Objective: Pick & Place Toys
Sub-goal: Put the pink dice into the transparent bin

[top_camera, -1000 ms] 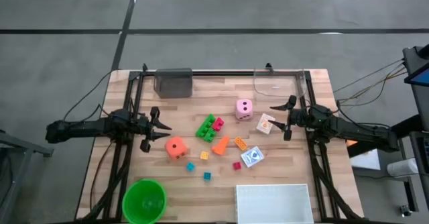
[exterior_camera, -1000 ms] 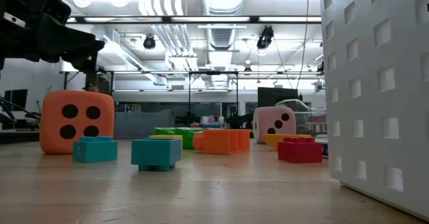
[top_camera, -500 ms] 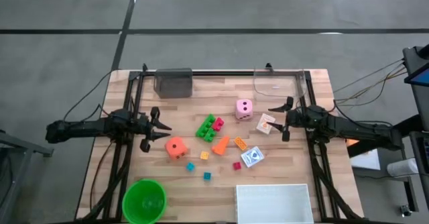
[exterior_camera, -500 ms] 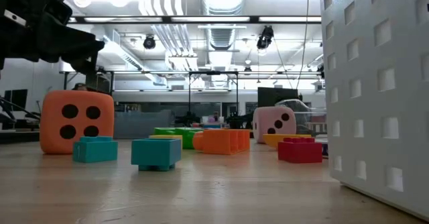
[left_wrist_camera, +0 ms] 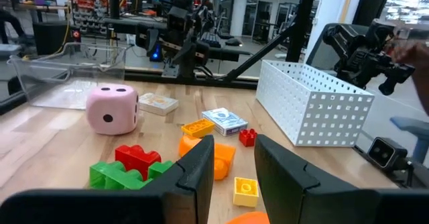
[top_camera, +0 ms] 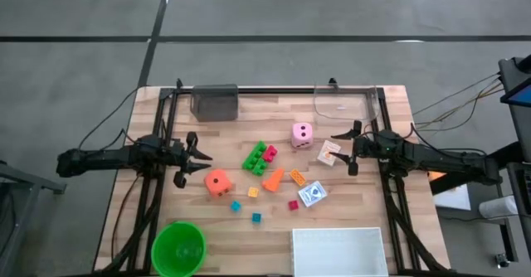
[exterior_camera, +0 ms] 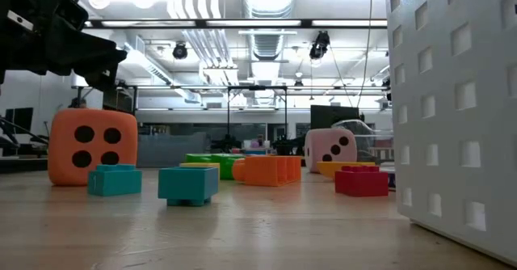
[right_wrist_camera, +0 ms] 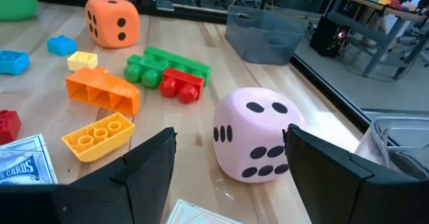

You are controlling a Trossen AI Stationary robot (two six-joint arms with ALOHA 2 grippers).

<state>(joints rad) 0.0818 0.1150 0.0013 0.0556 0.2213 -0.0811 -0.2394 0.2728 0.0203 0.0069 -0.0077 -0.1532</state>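
Reaching toward the toys, the right hand (top_camera: 352, 149) is the one at work; its fingers (right_wrist_camera: 141, 174) are spread wide and hold nothing. In the right wrist view the pink die (right_wrist_camera: 258, 142) sits between the two fingers, a little ahead of them; a card (top_camera: 329, 153) lies just beside the hand on the worktop (top_camera: 224, 128).

I judge the main risk is a push instead of a grasp; the die is round at the corners and light, so if one finger meets it first it can roll or slide away toward the green bricks (top_camera: 259, 157). The card is also in the way; a low finger may catch its edge and drag it along. The orange cone (top_camera: 273, 179) and the yellow brick (top_camera: 297, 177) are near but not touching the hand, so they are less in danger.

The right arm lies nearly level, coming in from the right edge. The left hand (top_camera: 197, 158) waits on the other side, partly open and empty, just beside the orange die (top_camera: 218, 182).

The remaining toys lie loose in the middle; the bowl (top_camera: 178, 249) and tray (top_camera: 338, 250) show no toy inside.
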